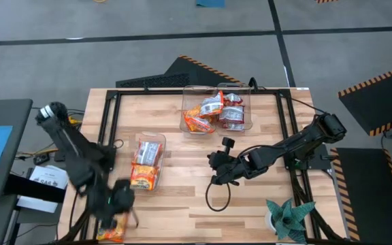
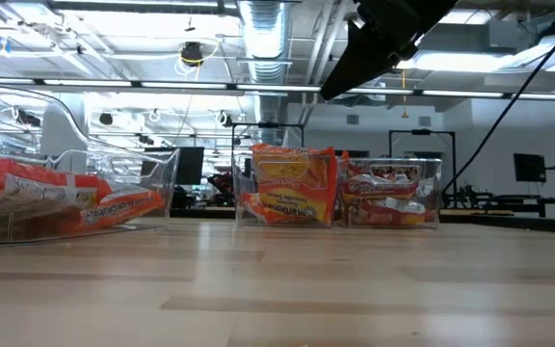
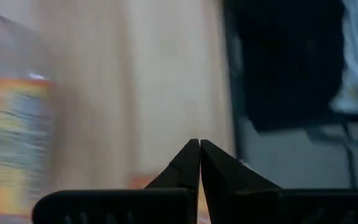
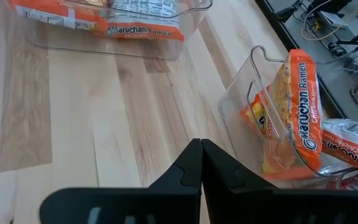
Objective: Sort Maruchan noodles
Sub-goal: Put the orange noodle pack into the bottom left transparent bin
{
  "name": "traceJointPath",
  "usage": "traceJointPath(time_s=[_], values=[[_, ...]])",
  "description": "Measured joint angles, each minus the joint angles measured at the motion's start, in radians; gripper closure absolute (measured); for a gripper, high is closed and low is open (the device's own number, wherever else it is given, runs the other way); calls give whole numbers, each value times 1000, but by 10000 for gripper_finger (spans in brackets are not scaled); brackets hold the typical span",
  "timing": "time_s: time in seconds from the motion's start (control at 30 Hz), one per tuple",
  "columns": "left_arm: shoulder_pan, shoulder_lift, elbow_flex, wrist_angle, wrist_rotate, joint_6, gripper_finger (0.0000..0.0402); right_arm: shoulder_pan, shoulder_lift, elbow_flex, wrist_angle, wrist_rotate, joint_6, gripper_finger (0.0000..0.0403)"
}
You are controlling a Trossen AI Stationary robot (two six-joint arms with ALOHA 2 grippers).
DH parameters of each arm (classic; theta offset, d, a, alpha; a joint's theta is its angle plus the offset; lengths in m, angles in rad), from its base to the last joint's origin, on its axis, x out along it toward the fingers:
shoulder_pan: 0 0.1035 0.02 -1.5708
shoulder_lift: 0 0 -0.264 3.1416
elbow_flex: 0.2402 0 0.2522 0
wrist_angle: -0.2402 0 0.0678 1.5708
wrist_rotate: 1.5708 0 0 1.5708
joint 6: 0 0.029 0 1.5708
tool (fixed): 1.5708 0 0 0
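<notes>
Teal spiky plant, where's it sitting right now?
In the high view the teal spiky plant sits at the table's near right corner, beyond the right gripper and well away from all three clear bins.

The left arm reaches along the table's left side, its left gripper (image 1: 119, 204) raised near the front corner, fingers (image 3: 188, 163) pressed tip to tip. The right arm stretches inward from the right edge (elbow bent), and the right gripper (image 1: 214, 163) hangs mid-table, fingers (image 4: 191, 163) together.

Orange-yellow Maruchan noodles (image 4: 300, 109), teal plant (image 1: 290, 216)
</notes>
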Motion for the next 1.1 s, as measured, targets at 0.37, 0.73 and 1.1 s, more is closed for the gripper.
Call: traceJointPath(time_s=[0.37, 0.73, 1.1], values=[[-199, 441, 142, -91, 355, -523, 401, 0, 0, 0, 2, 0, 0, 377], [-137, 603, 147, -177, 462, -324, 401, -26, 0, 0, 1, 0, -10, 377], [102, 603, 146, -69, 374, 224, 401, -23, 0, 0, 1, -6, -10, 377]])
